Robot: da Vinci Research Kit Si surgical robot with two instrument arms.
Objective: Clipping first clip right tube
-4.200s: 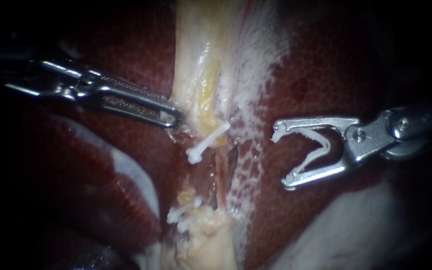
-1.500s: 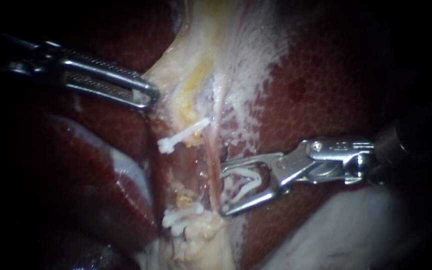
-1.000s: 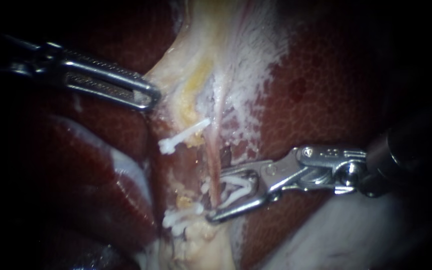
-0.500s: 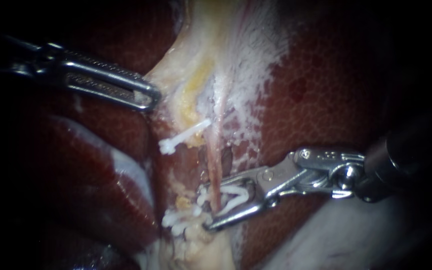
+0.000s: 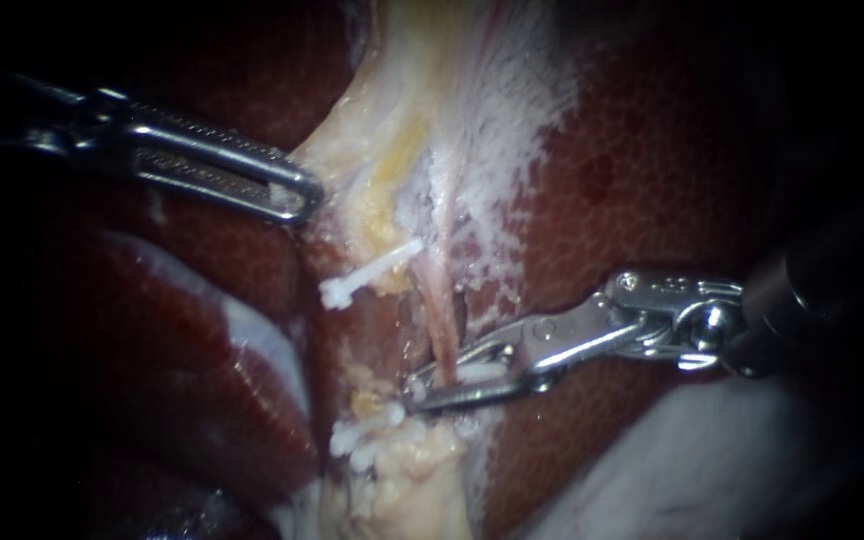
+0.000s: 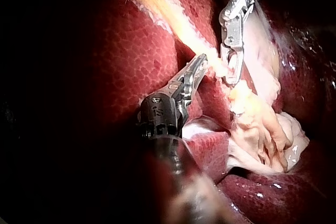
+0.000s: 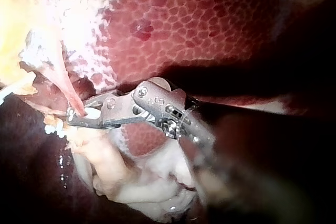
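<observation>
Right tube [image 5: 440,335] between near-closed jaws (clip [image 5: 477,372])

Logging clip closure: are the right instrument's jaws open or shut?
Shut: the right instrument clamps the clip around the right tube.

The left instrument [image 5: 297,200] and right instrument [image 5: 422,388] are polished silver steel on dark shafts.

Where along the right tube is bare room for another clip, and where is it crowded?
Free: the right tube from beside the upper white clip down to the right instrument, shut on it. Crowded: below, lower clips bunch; above, the left instrument grips pale tissue.
</observation>
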